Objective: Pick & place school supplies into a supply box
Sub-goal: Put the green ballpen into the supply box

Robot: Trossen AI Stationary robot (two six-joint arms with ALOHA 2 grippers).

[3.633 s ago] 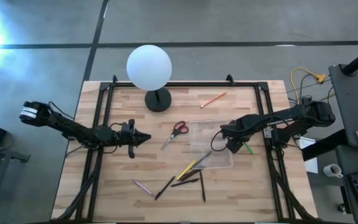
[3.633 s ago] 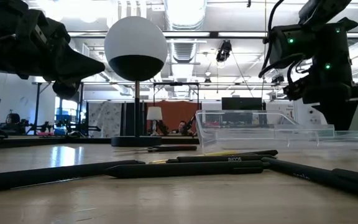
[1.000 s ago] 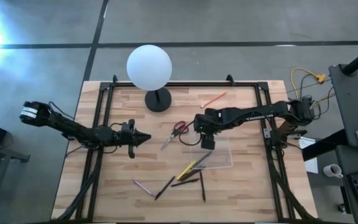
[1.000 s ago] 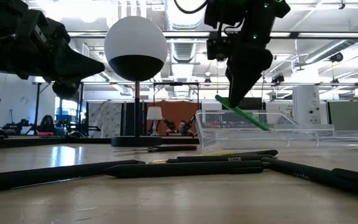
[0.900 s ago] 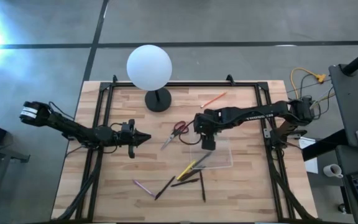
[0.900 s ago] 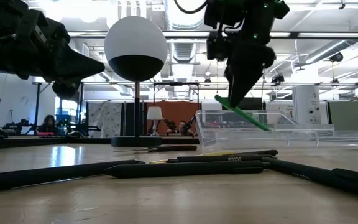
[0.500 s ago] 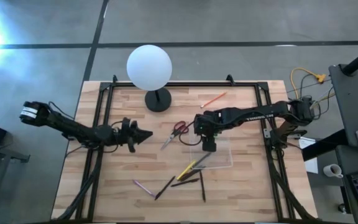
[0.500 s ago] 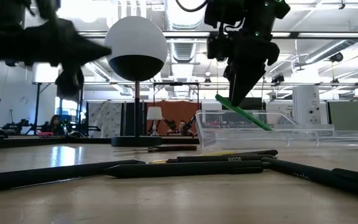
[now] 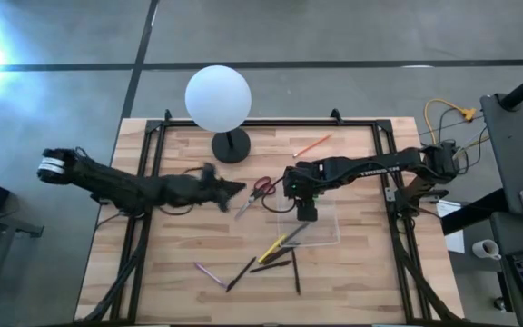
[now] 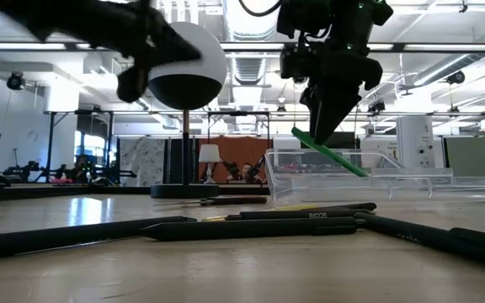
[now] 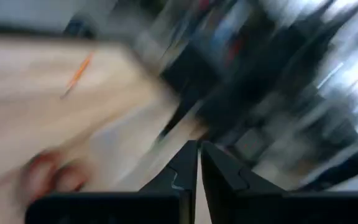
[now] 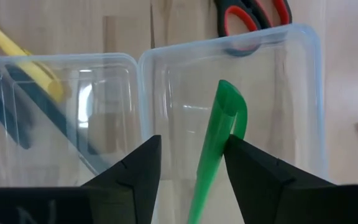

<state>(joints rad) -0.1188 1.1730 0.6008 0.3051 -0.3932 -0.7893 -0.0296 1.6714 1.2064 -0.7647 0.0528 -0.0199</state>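
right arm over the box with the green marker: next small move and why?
Probably open the right claw wider to let go. The green marker hangs tilted between its fingers, directly over the clear supply box, its lower end at the rim in the low view. It looks free to drop inside.

Two dark, jointed, cable-strung arms
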